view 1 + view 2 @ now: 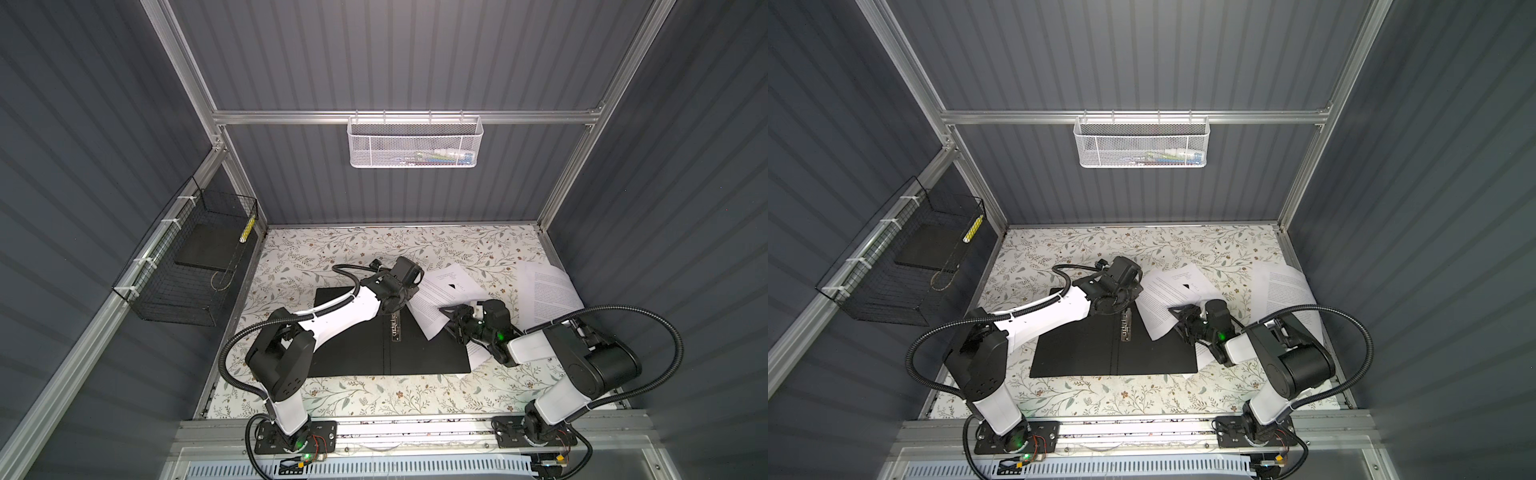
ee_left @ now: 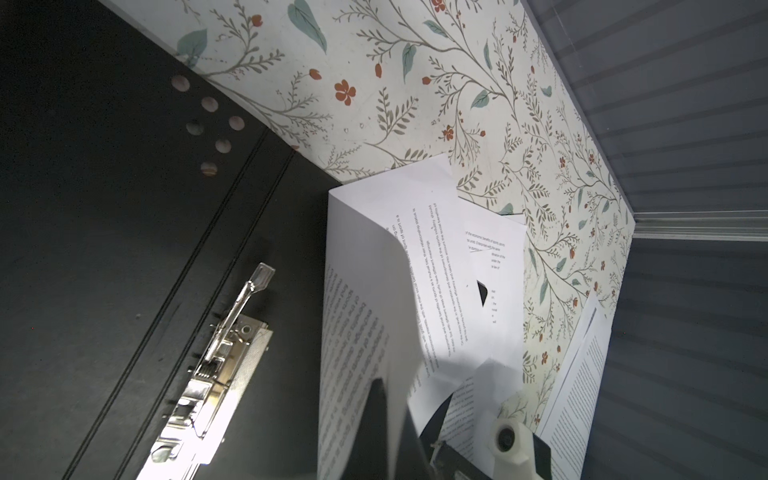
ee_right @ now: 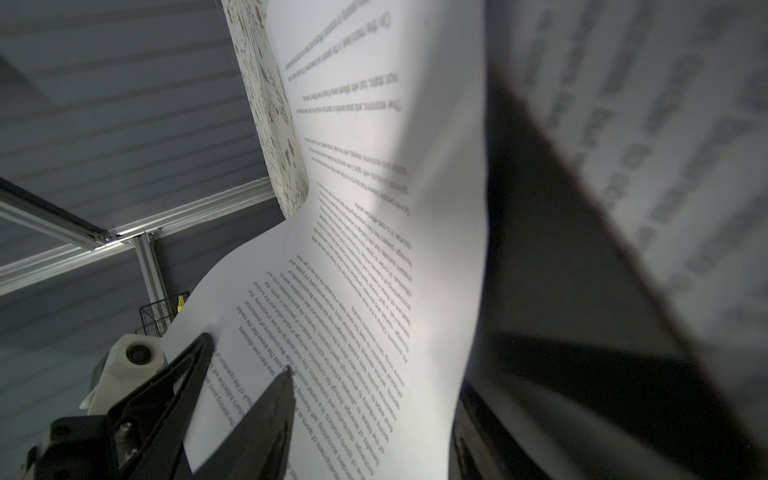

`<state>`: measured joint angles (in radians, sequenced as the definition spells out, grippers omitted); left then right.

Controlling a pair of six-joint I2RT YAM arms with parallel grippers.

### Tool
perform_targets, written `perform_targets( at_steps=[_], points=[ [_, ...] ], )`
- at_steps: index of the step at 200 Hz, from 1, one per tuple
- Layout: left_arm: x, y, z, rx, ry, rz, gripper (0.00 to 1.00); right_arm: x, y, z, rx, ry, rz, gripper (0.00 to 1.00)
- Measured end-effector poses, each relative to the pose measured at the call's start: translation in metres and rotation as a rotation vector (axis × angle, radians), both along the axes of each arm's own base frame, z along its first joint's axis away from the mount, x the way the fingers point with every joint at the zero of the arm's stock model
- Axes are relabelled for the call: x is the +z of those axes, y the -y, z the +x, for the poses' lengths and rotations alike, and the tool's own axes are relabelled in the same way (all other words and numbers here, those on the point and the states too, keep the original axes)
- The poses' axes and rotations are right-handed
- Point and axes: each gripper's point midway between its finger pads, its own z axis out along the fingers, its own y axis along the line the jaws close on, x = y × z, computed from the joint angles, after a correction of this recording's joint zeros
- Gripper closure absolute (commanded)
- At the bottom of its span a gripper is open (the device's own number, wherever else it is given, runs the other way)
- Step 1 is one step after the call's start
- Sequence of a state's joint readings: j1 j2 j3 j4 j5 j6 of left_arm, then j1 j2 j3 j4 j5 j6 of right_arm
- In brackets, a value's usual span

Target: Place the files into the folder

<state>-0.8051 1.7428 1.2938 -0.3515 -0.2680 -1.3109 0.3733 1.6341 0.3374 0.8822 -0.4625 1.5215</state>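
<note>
The left jaws pinch one sheet of the files point(image 1: 436, 297). The right jaws stand apart around its right edge. The open folder point(image 1: 428, 357) lies partly under it, leftward.

The folder point(image 1: 353, 353) lies flat and open on the surface, black inside up. Its metal spine clip point(image 1: 395, 328) sits just on the near side of the left claw point(image 1: 405, 301), and its right half reaches under the right claw point(image 1: 449, 322). The files point(image 1: 436, 291), white sheets of small black text, lie askew between the two claws over the folder's far right corner; one sheet's edge curls up into the pinched left claw, and a bowed sheet meets the right claw's parted fingers. A second heap point(image 1: 548, 291) of sheets lies loose on the outer side of the right claw.
</note>
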Motion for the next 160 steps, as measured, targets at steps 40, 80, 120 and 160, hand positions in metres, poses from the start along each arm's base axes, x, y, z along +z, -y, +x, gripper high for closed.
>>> perform_targets(
  at_steps=[40, 80, 120, 160],
  points=[
    [0.002, -0.005, -0.005, 0.008, 0.003, -0.012, 1.00, -0.013, 0.003, -0.002, -0.017, -0.024, -0.008, 0.63],
    [0.008, -0.004, -0.004, 0.015, 0.018, -0.038, 1.00, -0.022, 0.003, 0.000, -0.033, -0.027, 0.008, 0.77],
    [0.000, -0.008, -0.008, 0.028, 0.007, -0.042, 1.00, -0.022, 0.003, 0.003, -0.042, -0.012, 0.028, 0.76],
    [-0.003, -0.010, -0.009, 0.036, 0.000, -0.043, 1.00, -0.021, 0.003, 0.003, -0.053, -0.006, 0.041, 0.92]
  ],
)
